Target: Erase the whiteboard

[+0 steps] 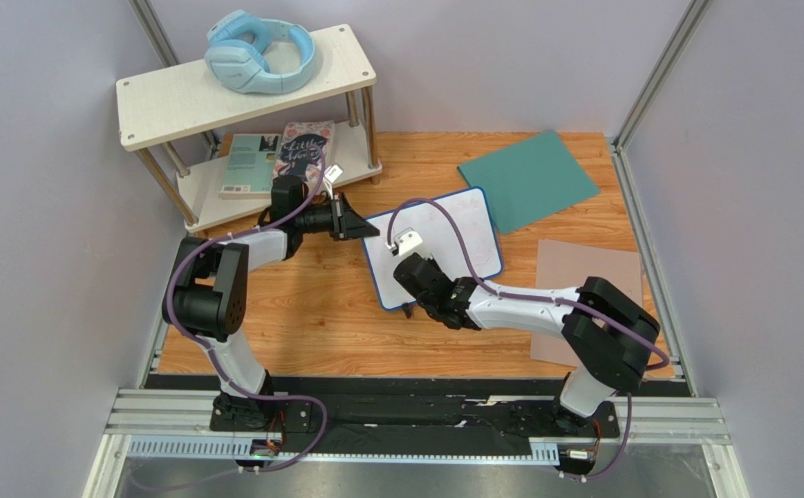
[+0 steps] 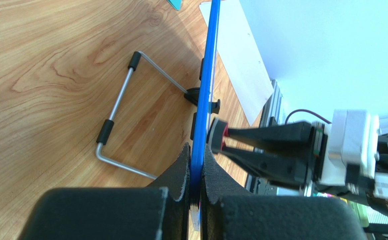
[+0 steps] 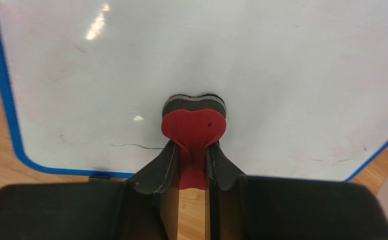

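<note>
The whiteboard (image 1: 458, 223), white with a thin blue frame, stands tilted on the wooden table at mid-scene. My left gripper (image 1: 366, 225) is shut on its left edge; in the left wrist view the blue frame (image 2: 208, 75) runs edge-on between the gripper's pads (image 2: 197, 170). My right gripper (image 1: 401, 254) is shut on a red heart-shaped eraser (image 3: 193, 127) and presses its dark felt face against the board's white surface (image 3: 281, 75), low and near the middle. The right gripper (image 3: 194, 155) grips the eraser's red stem. A faint dark line (image 3: 130, 146) remains near the board's bottom edge.
A wire stand (image 2: 115, 105) props the board from behind. A white two-tier shelf (image 1: 167, 99) at the back left carries blue headphones (image 1: 260, 52) and books (image 1: 271, 156). A teal sheet (image 1: 528, 176) and a pinkish-brown mat (image 1: 588, 270) lie to the right.
</note>
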Robot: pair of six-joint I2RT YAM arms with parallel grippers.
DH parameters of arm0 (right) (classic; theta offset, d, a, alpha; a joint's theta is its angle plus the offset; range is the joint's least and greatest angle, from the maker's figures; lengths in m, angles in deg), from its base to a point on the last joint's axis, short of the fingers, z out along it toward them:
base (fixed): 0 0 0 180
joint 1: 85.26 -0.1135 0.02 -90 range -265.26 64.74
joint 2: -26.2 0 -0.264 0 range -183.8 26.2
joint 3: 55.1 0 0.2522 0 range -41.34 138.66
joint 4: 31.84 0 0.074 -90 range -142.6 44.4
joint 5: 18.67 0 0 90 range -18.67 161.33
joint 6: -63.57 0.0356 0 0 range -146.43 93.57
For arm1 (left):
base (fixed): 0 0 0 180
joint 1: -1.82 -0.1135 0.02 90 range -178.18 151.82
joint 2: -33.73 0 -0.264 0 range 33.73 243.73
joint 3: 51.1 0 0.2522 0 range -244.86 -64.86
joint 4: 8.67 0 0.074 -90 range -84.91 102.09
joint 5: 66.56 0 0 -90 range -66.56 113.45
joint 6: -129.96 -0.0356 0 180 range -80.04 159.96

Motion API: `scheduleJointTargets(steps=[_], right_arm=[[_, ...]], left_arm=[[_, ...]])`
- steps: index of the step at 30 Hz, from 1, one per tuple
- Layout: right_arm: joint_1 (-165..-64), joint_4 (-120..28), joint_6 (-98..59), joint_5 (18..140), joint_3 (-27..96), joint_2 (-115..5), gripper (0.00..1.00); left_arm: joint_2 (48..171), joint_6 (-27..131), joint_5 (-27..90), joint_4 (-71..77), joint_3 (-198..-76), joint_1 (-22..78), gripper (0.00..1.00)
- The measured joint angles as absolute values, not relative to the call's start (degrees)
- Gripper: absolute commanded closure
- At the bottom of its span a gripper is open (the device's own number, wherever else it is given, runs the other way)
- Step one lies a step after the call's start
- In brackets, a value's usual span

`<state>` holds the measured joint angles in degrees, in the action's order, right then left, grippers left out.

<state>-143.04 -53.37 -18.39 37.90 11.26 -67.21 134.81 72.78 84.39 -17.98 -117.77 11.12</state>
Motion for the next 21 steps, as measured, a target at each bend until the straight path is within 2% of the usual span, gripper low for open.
scheduleJointTargets(steps=[13, 21], right_arm=[[-144.1, -46.7, -22.7, 52.6, 13.0, -68.4, 1.00], [-145.1, -46.9, -22.8, 52.2, 19.9, -72.3, 1.00]], left_arm=[[134.8, 72.6, 84.6, -18.0, -117.8, 11.0, 1.00], [134.8, 72.7, 84.6, -18.0, -117.8, 11.0, 1.00]])
